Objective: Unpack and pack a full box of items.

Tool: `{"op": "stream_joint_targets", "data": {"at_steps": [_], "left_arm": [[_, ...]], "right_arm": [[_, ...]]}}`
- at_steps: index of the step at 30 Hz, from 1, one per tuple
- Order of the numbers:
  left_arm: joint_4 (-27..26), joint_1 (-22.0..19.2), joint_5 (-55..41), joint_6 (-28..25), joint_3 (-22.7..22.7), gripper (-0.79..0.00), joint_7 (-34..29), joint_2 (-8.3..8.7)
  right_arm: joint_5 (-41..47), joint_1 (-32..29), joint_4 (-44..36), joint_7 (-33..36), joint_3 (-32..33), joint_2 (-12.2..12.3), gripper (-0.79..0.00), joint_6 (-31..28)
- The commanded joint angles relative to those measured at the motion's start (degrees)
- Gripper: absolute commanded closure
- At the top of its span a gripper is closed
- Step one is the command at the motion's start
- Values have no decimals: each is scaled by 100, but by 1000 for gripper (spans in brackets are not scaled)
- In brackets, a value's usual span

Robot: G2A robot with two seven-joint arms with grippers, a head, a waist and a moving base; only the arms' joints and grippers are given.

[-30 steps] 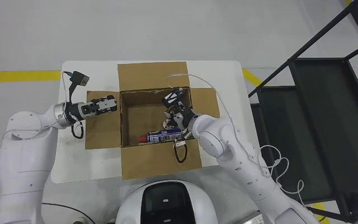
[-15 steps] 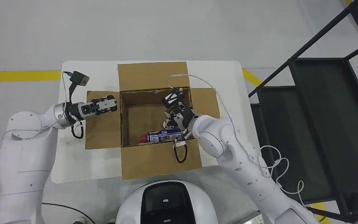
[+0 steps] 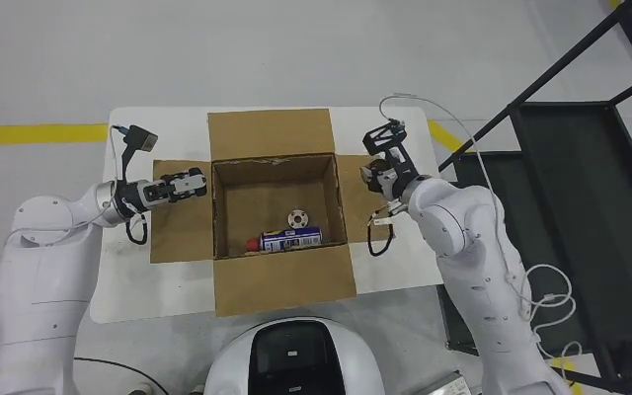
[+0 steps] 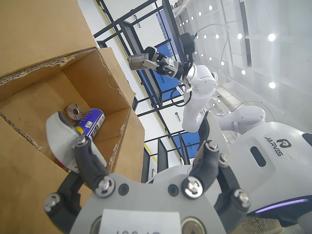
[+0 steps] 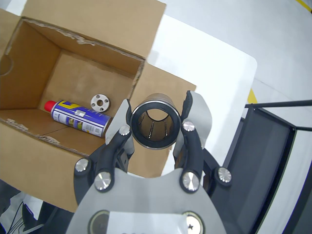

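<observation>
Top view: one cardboard box (image 3: 255,197) stands open on the white table (image 3: 400,133), four flaps spread; on its floor lie one spray can (image 3: 291,239) on its side and one round flange (image 3: 297,214) just beside it; the left gripper (image 3: 190,184) sits over the left flap, the right gripper (image 3: 379,178) over the right flap, outside the opening.
Left wrist view: the left gripper's fingers (image 4: 61,135) are spread wide with nothing between them; across the box, the far gripper carries one metal cylinder (image 4: 135,62) in the air.
Right wrist view: the cylinder (image 5: 158,99) proves hollow, a sleeve with a dark rim, clamped between the right gripper's two fingers (image 5: 195,108); can (image 5: 78,118) and flange (image 5: 100,102) lie apart from it, inside the box.
</observation>
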Motion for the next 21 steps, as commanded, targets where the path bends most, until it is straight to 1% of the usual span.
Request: {"op": "stream_joint_targets", "data": {"at_steps": [1,6,10,12,16,21], "left_arm": [[0,0,0,0,0,-785,0,0],[0,0,0,0,0,-785,0,0],[0,0,0,0,0,-785,0,0],[0,0,0,0,0,-785,0,0],[0,0,0,0,0,-785,0,0],[0,0,0,0,0,-785,0,0]], "right_arm": [[79,19,247,-22,266,24,0,-25],[480,110,900,-151,785,79,0,-196],[633,235,1496,-279,991,112,0,-236],[650,332,1821,-405,1019,124,0,-287],[491,473,2453,-921,915,140,0,-501],[328,817,3379,-1196,692,136,0,-506]]}}
